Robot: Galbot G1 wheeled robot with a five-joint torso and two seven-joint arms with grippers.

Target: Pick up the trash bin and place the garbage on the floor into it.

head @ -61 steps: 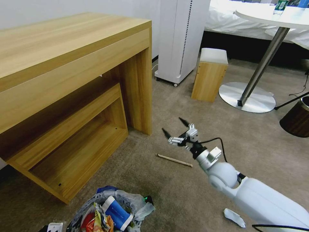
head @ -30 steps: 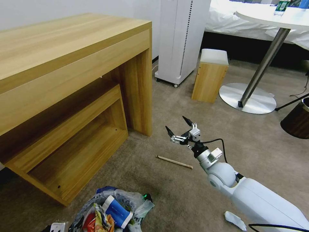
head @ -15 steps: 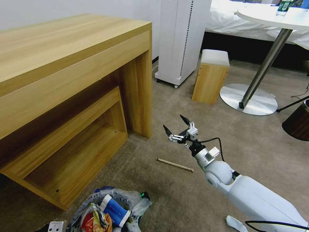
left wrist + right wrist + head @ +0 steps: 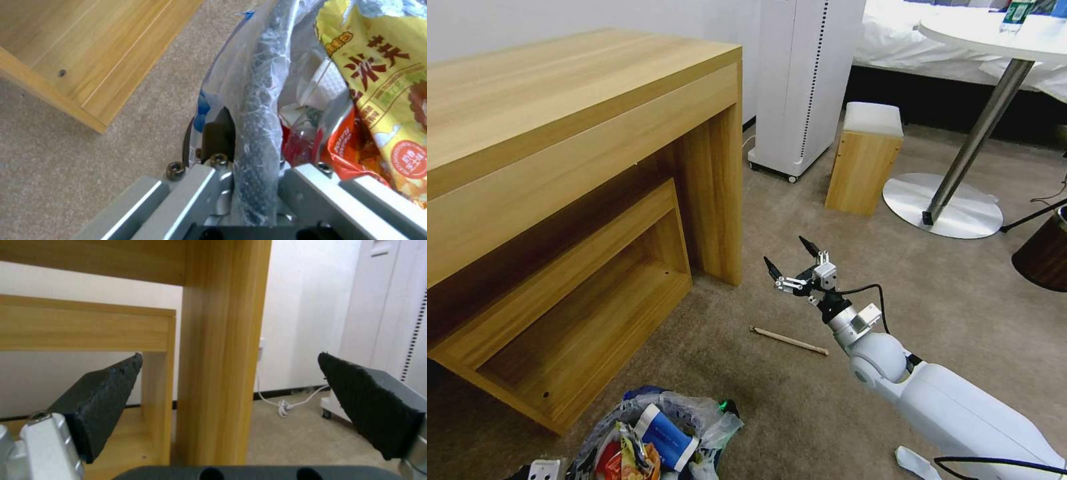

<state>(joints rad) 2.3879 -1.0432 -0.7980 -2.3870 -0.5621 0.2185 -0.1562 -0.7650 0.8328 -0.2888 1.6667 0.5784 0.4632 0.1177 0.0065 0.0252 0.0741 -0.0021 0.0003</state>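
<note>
The trash bin (image 4: 647,437), lined with a crinkly plastic bag, is at the lower left of the head view. My left gripper (image 4: 253,143) is shut on the bin's bagged rim (image 4: 260,110). In the bin lie garbage pieces: a blue-white carton (image 4: 667,437), red and orange wrappers (image 4: 627,460) and a yellow wrapper (image 4: 382,83). A thin wooden stick (image 4: 789,340) and a white scrap (image 4: 917,462) lie on the beige carpet floor (image 4: 974,300). My right gripper (image 4: 787,257) hangs open above and just beyond the stick, its black fingers (image 4: 106,400) spread wide and facing the desk leg.
A wooden desk (image 4: 560,133) with a low shelf fills the left side, its leg (image 4: 724,200) close to the right gripper. Behind stand a white appliance (image 4: 807,80), a wooden stool (image 4: 864,160) and a round table's metal base (image 4: 944,203). A brown bin (image 4: 1044,253) is at the right edge.
The head view has shifted slightly. My right gripper has shifted a little sideways above the stick and stays open. The left gripper still holds the bin.
</note>
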